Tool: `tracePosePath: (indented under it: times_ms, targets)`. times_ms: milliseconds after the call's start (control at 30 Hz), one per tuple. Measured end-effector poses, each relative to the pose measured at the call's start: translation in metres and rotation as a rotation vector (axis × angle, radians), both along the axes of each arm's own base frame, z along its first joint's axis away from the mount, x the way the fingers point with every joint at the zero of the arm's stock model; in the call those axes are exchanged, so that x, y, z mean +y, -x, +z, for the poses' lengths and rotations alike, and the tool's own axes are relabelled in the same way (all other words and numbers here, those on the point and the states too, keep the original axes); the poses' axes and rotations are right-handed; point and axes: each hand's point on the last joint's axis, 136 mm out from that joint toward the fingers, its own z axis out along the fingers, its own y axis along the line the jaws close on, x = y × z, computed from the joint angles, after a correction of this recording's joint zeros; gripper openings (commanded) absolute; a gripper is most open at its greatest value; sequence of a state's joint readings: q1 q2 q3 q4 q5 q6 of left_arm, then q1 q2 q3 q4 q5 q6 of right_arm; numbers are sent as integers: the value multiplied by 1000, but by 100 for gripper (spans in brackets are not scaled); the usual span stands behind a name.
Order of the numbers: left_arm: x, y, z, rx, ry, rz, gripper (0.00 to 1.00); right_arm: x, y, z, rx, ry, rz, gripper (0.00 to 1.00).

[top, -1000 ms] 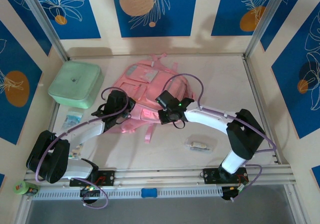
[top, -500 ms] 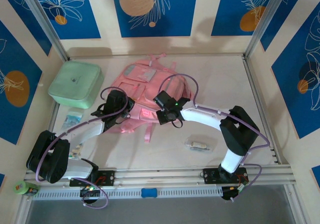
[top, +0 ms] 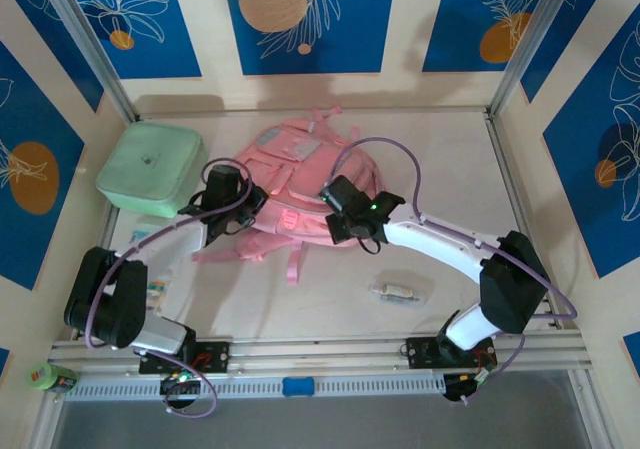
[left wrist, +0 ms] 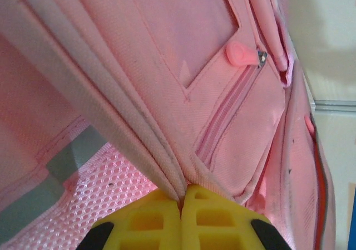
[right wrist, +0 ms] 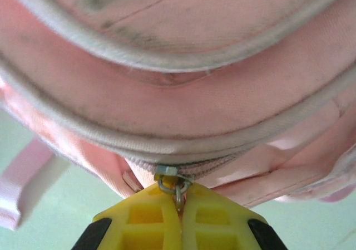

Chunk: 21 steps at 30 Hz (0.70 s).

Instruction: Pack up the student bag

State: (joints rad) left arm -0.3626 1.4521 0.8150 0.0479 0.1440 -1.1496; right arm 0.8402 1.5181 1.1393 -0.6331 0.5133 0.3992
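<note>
Our left gripper [left wrist: 181, 197] is clamped on a fabric fold of the pink student bag [top: 300, 184] lying far-middle on the table [top: 450, 169], right gripper [right wrist: 179, 197] pinching its zipper pull [right wrist: 169, 180], and we reckon that pull slips free if the fabric bunches.

Left arm [top: 165, 237] reaching forward and inward, left gripper [left wrist: 181, 200] pinched tight on a fold of the backpack [top: 300, 159], right arm [top: 440, 249] bent across leftward, right gripper [right wrist: 179, 200] pinched tight on a zipper pull [right wrist: 168, 180].

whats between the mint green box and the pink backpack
The left gripper, shut on fabric of the soft pink backpack, sits between it and the mint-green square lidded box, in the top view.
</note>
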Motion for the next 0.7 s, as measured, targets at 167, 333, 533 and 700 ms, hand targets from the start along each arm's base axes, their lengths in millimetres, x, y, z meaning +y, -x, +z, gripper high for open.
tracePosePath:
  times_ms: [167, 333, 533, 700]
  targets:
    - [-7, -29, -1, 3, -15, -63, 0, 22, 17, -2, 76, -73, 56, 0]
    - [-6, -43, 1, -25, -46, -134, 29, 38, 15, -6, 120, -109, 45, 0]
    - [0, -1, 1, -27, -30, -154, 49, 44, 16, -11, 151, -140, 20, 0]
    - [-36, 47, 2, -11, 15, -212, 58, 44, 16, -11, 155, -148, 5, 0]
